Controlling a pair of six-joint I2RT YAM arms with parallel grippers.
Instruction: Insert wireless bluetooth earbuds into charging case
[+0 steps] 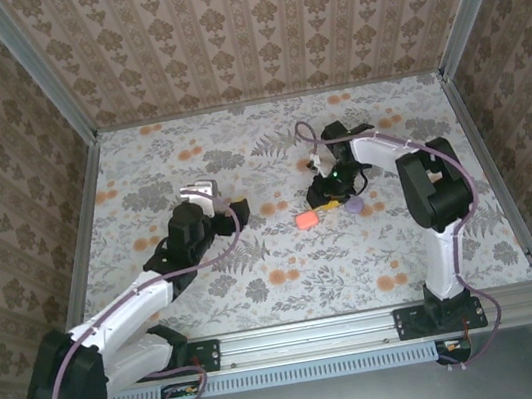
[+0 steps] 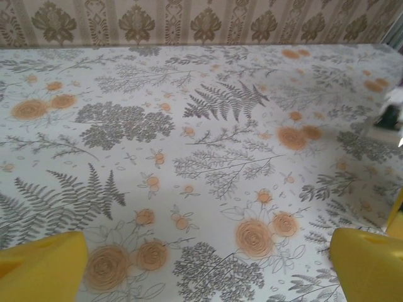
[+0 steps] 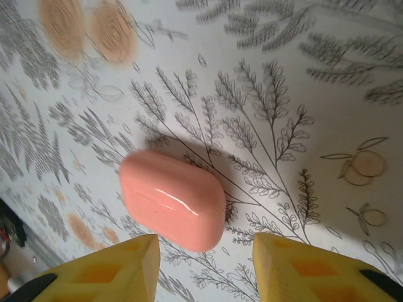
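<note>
The charging case (image 3: pixel 173 198) is a smooth coral-pink rounded box, lid shut, lying on the flowered table cover. From above, the case (image 1: pixel 306 220) sits just left of my right gripper (image 1: pixel 327 202). In the right wrist view my right gripper (image 3: pixel 204 259) is open, its yellow fingers (image 3: pixel 113 274) apart, and the case lies just beyond the tips, nearer the left finger, with nothing between them. My left gripper (image 1: pixel 237 207) rests left of centre. Seen from the left wrist, the left gripper (image 2: pixel 208 251) is wide open over bare cover. The earbuds are out of view.
A small purple round object (image 1: pixel 355 205) lies just right of the right gripper. Metal rails (image 1: pixel 84 203) and patterned walls enclose the table on three sides. The cover (image 1: pixel 288 277) is printed with orange flowers and grey ferns.
</note>
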